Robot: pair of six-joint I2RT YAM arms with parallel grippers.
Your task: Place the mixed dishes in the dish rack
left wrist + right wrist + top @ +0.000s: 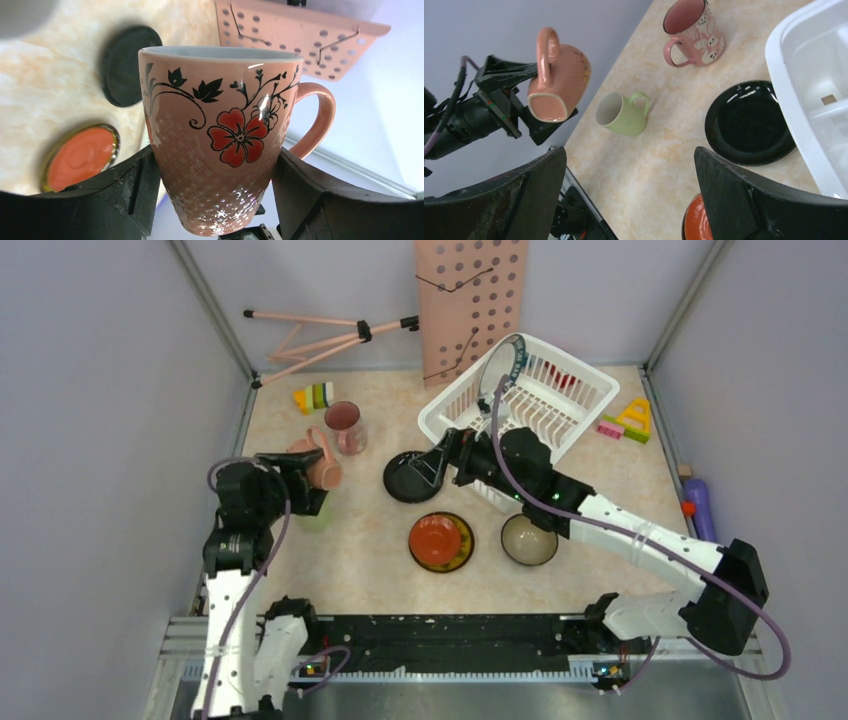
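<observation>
From above, the left hand (312,483) is clamped on the pink floral mug (322,465), off the table (360,550), well left of the dish rack (590,405). Its wrist view shows fingers (125,192) low on the mug's sides, so the carry should be slow and firm. The right wrist view shows the right hand (630,170) spread, empty, just left of the rack.

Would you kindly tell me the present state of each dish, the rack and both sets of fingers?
Floral pink mug: held in the air, tipped sideways.
Left fingers: shut on the floral pink mug.
Right fingers: open, empty.
Green mug: upright.
Patterned pink mug: upright.
Black plate: lying flat.
Red plate: lying flat.
Bowl: upright, empty.
White plate: standing on edge in the dish rack.
</observation>
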